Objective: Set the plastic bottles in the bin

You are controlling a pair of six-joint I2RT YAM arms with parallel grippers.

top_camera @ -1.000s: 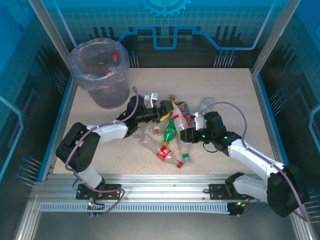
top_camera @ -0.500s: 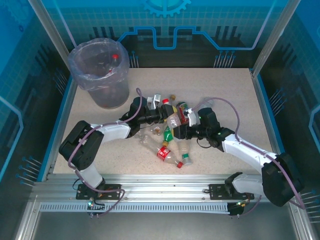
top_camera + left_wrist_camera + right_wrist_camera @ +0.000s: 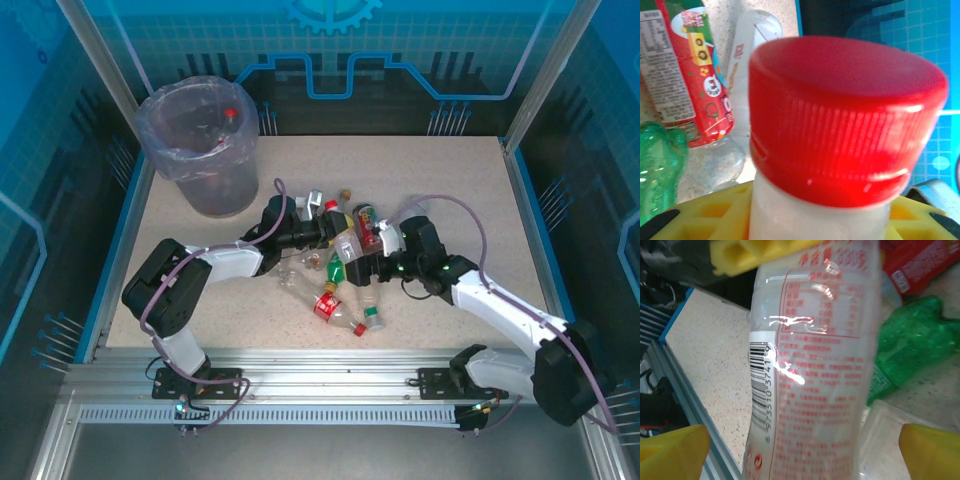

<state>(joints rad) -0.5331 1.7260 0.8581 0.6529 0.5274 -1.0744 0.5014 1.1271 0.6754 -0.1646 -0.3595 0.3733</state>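
Desk (image 3: 470,200) inventory. Bin (image 3: 205,190): one, at the far left corner of the desk. Plastic bottles in the bin: one red-capped bottle (image 3: 229,116) can be made out through the liner. Plastic bottles on the desk: one heap at mid-desk, about eight units; overlap prevents an exact count. Identifiable in the heap: one green bottle (image 3: 336,268); one red-capped white bottle (image 3: 344,238); one gold-capped bottle (image 3: 346,194); one green-capped bottle (image 3: 368,303); two red-labelled bottles, the far one (image 3: 367,224) and the near one (image 3: 327,305). Arms: two, the left arm (image 3: 225,262) and the right arm (image 3: 500,305).
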